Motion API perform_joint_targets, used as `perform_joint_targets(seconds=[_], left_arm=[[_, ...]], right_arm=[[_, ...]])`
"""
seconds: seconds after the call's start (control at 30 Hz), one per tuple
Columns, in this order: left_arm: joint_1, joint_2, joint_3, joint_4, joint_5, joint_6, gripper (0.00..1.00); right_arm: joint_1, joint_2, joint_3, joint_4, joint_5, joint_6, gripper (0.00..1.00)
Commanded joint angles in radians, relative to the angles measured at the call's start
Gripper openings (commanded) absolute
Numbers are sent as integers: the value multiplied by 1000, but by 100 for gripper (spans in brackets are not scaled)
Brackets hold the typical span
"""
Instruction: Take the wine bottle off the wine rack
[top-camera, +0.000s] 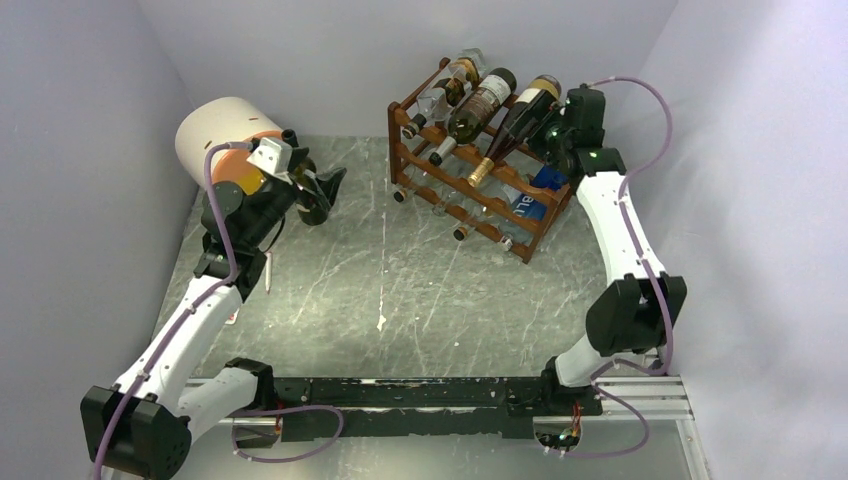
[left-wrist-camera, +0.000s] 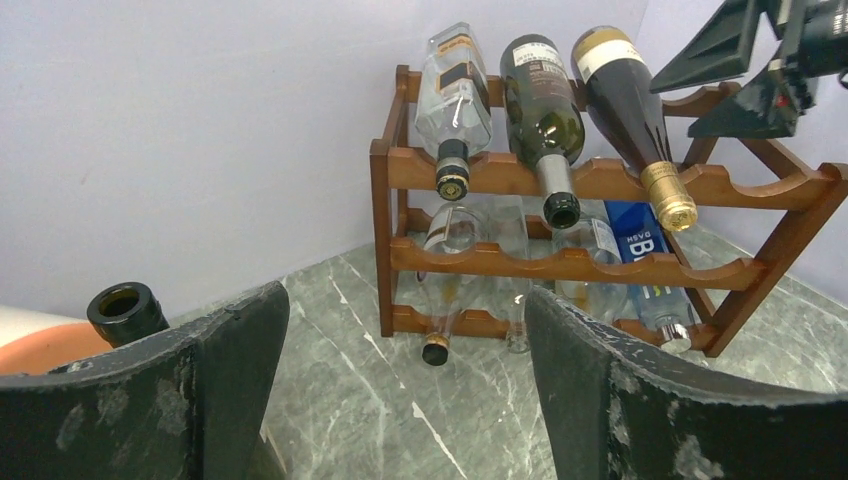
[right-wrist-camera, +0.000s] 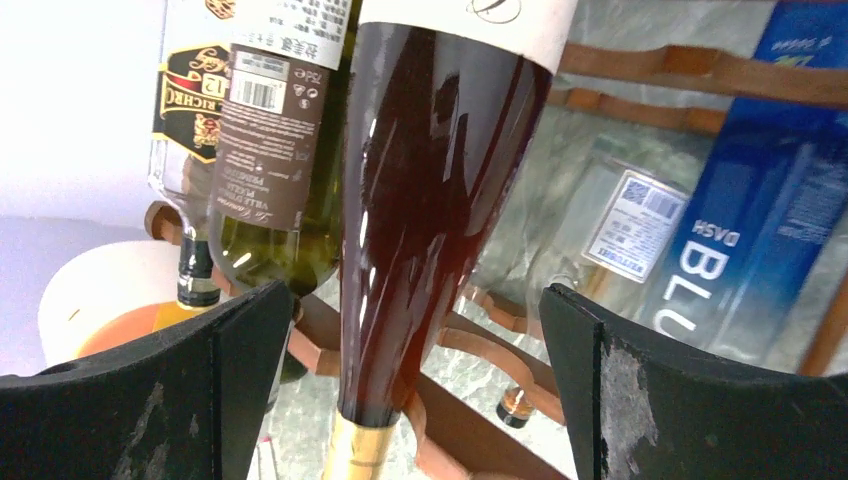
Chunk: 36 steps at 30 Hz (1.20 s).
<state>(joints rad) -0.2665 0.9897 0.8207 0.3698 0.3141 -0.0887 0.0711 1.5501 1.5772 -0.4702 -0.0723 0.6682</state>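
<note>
Eyes on the wine bottle (right-wrist-camera: 430, 200): dark glass that glows reddish-brown up close, a cream label round its fat end and gold foil on the neck. It lies slanted on the top tier of the wine rack (left-wrist-camera: 480, 262), rightmost of three bottles up there. Its foil neck sits in a scallop of the front rail and points toward the near left. The rack itself, reddish-brown wood with wavy rails, stands at the far right of the grey marbled table (top-camera: 400, 290).

The right gripper (right-wrist-camera: 410, 300) is just short of it, jaws spread wide with the fingers not yet around the bottle's body. There is still a gap to the bottle, so nothing is pinched. The overhead view can't show that gap; there the gripper is just a black block at the rack's far right end.

From the left wrist you get the rack's front face. On top are a clear bottle (left-wrist-camera: 455, 85) with a black-and-gold label, a green bottle (left-wrist-camera: 540, 95), then our dark one. Below sit clear bottles and a blue bottle (left-wrist-camera: 640, 255). The right gripper's black fingers (left-wrist-camera: 720, 50) show at the top right corner.

The left gripper (left-wrist-camera: 405, 300) hangs well apart at the far left, jaws spread and empty. Just beside it is a white tub (top-camera: 225, 130), orange inside, with a dark bottle standing next to it. Only the overhead view shows how far apart the two arms are.
</note>
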Motion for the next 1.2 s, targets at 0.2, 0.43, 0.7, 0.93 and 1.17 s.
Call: perform_joint_targets(seconds=[0.2,0.43,0.7,0.93,1.17], left_arm=[[-8,15,-7,43,18,15,91],[-8,28,-1,41,27,1,90],[-9,29,-2,44,30,-1,90],[-15,25,-7,45,24,5,90],[-29,27,-9,41,19,16,90]], right_arm=[[-6,95,-30,191,-75,114,100],[-5,128,-76,270,-59,196,96],[-6,125,-158,384,-74,279,86],[-10,117,-232,510,-73,339,78],[-11,65,-307,663,-87,383,55]])
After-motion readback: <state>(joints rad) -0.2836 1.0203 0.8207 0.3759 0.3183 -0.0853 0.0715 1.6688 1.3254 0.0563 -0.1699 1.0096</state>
